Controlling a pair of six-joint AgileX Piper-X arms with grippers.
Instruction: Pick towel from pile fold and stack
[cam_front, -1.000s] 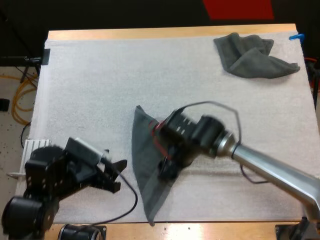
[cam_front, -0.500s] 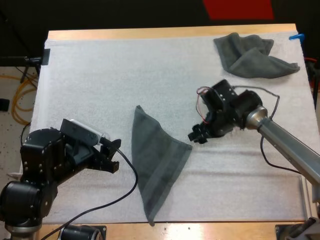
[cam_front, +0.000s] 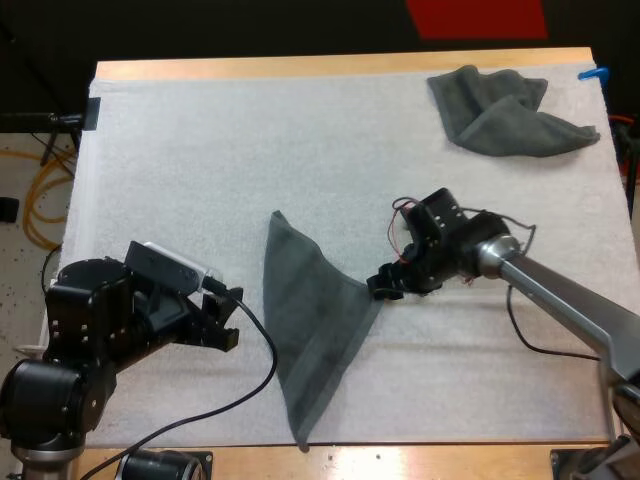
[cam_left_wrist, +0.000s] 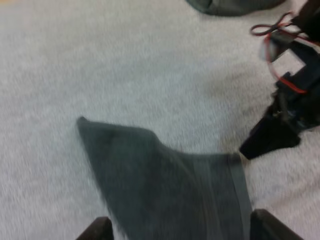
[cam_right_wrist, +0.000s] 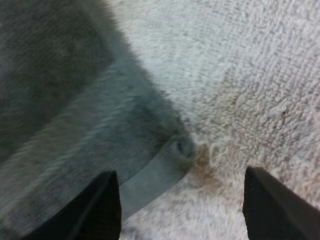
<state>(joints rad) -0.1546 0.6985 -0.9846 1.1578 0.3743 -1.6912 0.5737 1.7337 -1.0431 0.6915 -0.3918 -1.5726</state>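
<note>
Your right gripper (cam_front: 384, 288) is hovering wide open over the flat towel's (cam_front: 310, 325) corner; your left gripper (cam_front: 228, 318) is gaping beside it.

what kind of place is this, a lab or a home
Probably a robotics lab bench: the left tool and right tool on arms over a wooden table with a white mat, a spread towel and a crumpled towel.

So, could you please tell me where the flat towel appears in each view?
High view: the flat towel lies on the mat between the left gripper and right gripper.
Left wrist view: beyond the left gripper's open fingers.
Right wrist view: the towel corner sits between the open fingers.
Shared landmark: that towel corner.
</note>
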